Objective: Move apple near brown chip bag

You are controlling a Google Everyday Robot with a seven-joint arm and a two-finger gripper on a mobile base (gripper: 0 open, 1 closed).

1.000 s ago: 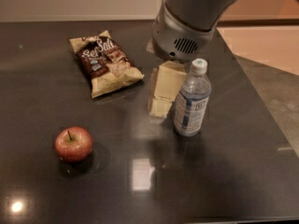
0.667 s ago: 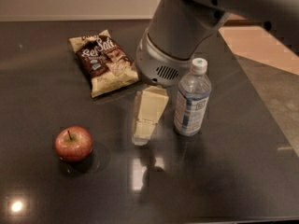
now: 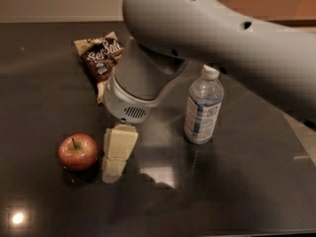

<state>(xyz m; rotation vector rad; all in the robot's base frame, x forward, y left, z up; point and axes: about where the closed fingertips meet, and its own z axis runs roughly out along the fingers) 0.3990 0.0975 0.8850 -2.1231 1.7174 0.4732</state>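
Hanging beside one apple [image 3: 78,152], the gripper [image 3: 115,164]; one chip bag [image 3: 101,58], one bottle [image 3: 203,108].

A thick grey arm [image 3: 212,28] enters from the right edge and spans the upper part of the view, with small dark round holes along its top. Left of centre it bends downward into a rounded, paler grey wrist housing [image 3: 131,100] that has a slotted vent on its lower face. Below that housing hangs the tool [image 3: 113,168], a cream-coloured blocky piece in stepped segments, pointing almost straight down with a slight lean to the left, its tip low over the dark worktop [image 3: 247,191] in the lower-left part of the view.
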